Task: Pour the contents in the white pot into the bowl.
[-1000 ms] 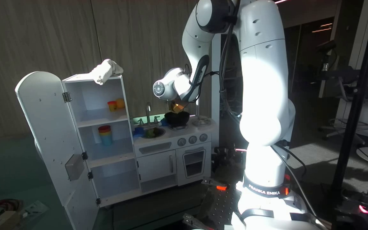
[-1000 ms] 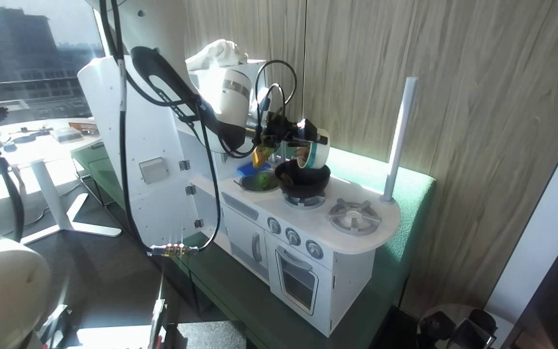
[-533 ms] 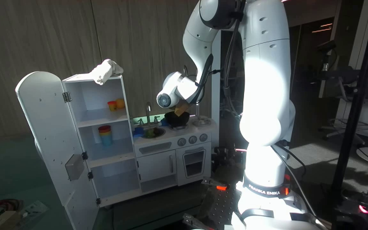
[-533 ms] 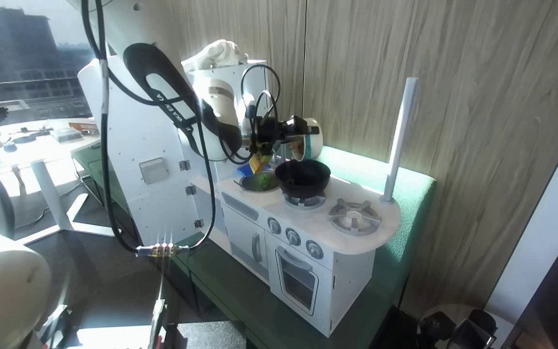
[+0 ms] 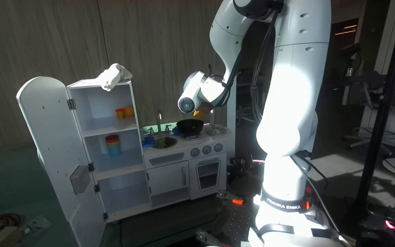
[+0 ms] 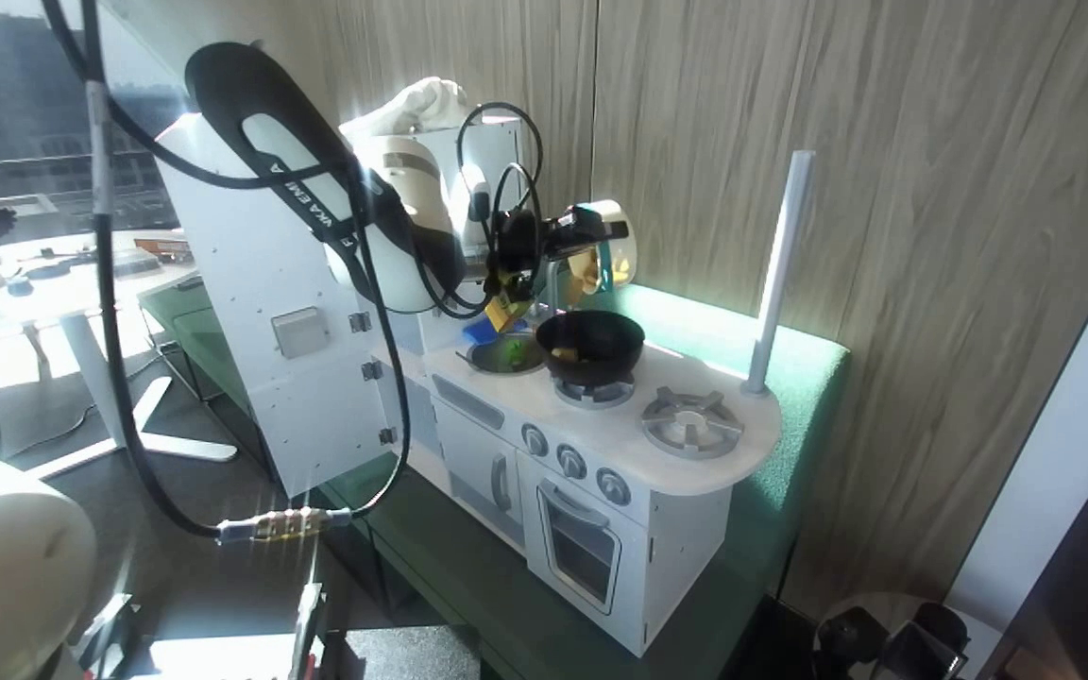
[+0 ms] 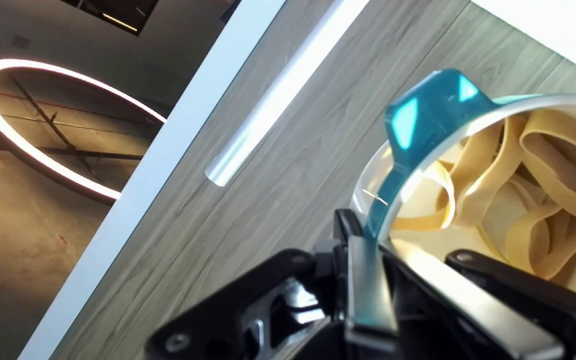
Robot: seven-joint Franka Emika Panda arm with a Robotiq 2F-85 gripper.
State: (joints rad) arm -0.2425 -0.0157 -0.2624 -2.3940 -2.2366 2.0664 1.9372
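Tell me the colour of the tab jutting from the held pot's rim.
Teal; the tab shows best in the wrist view.

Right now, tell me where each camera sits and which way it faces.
In an exterior view: outside the robot, facing the toy kitchen; much of the arm, base included, shows.
In an exterior view: outside the robot, looking down across the countertop; parts of the arm and the gripper show.
Wrist view: mounted by the gripper, looking along it into the white pot; of the robot, only the gripper shows.
Shared: both exterior views show the toy kitchen and black bowl.
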